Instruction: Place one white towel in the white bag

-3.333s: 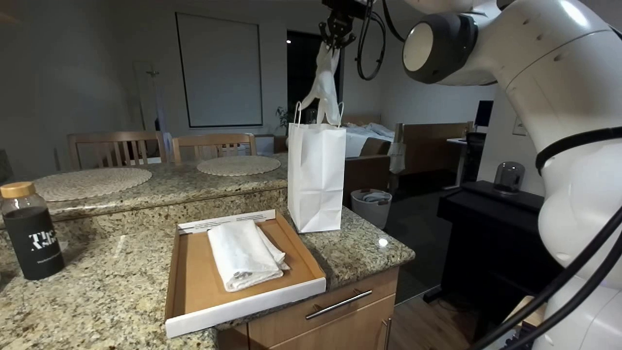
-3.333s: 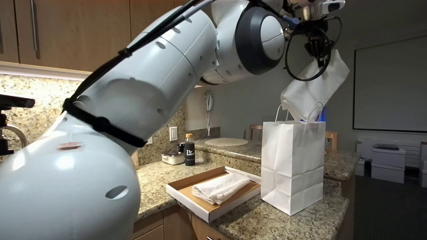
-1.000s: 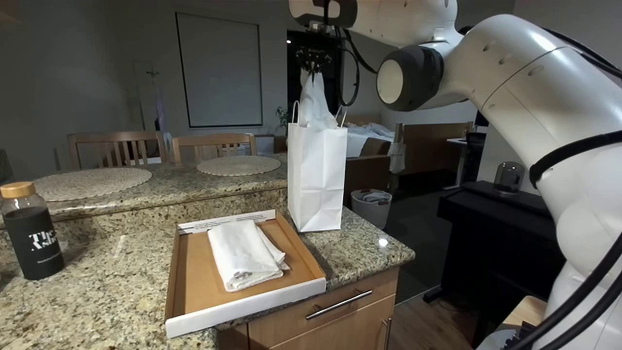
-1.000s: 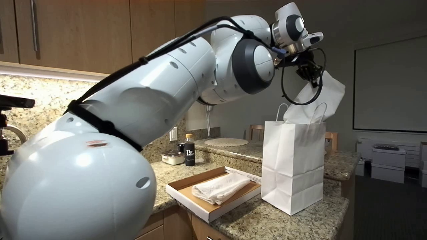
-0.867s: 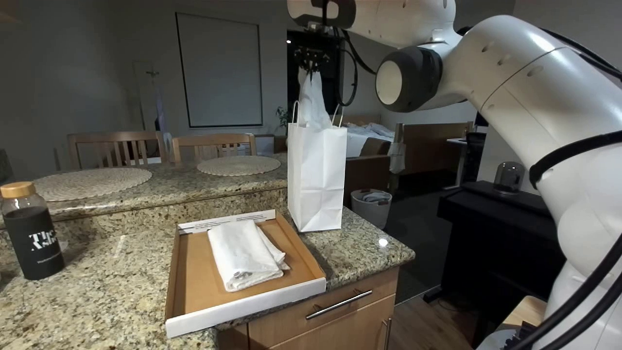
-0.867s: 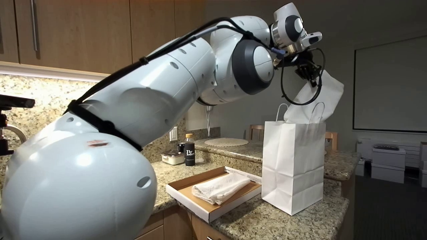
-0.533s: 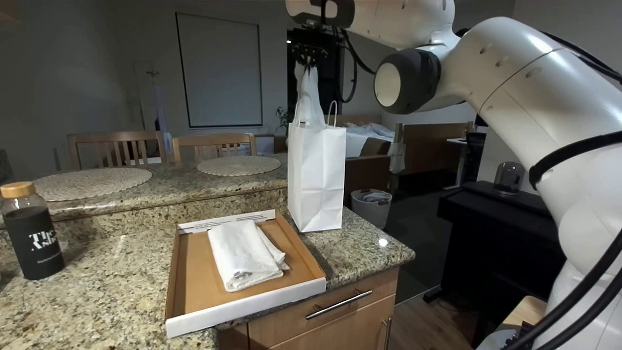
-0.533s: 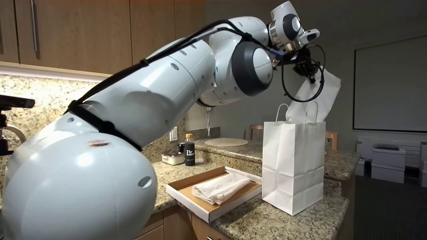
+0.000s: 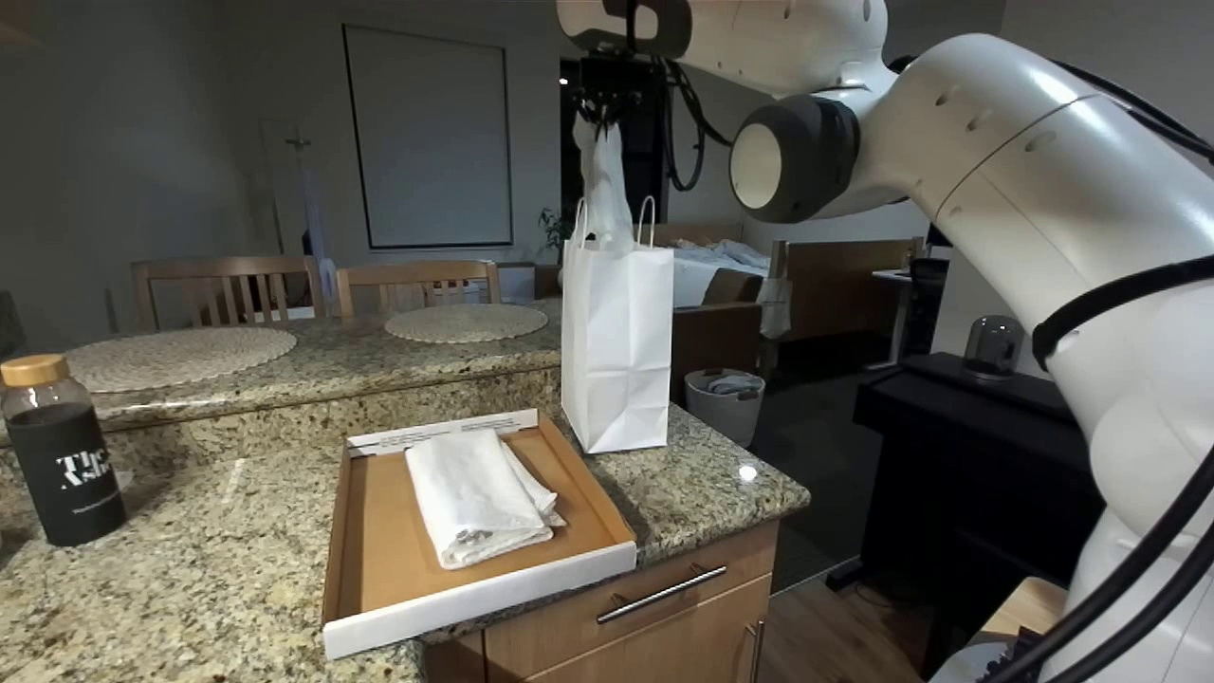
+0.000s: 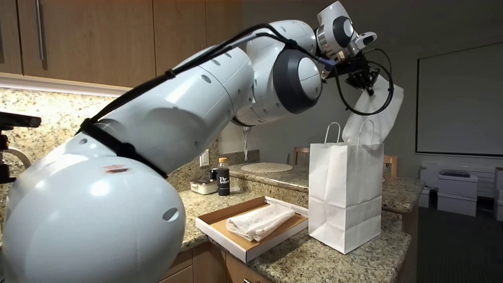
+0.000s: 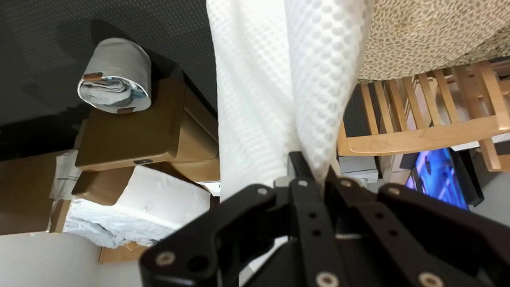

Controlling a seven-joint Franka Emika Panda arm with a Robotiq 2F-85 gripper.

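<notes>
One white towel [image 10: 379, 99] is dangling from the gripper [image 11: 314, 170], its fingers clenching the cloth near the top; the towel's lower end is meeting the rim of the white bag [image 9: 621, 351], inside or behind, unclear. Another folded towel [image 9: 482, 498] is lying in a tray [image 9: 375, 550] beside it.

In both exterior views, the white bag [image 10: 346, 192] is hiding the lower end of the held towel [image 9: 610, 182]; the views are not showing whether that end is sitting inside the bag or behind it. In the wrist view, the upper picture edge is cutting off the held towel, and the lower edge is cutting off the gripper [image 11: 313, 171]. In an exterior view, the picture edges are cropping the arm [image 9: 1005, 133], and the bottle [image 9: 66, 479] is covering part of the left placemat [image 9: 180, 359]. Printing [image 9: 436, 434] on the tray [image 9: 479, 599] is appearing too small to read; the mark [image 9: 474, 536] on the folded towel [image 9: 465, 484] is blurring.
</notes>
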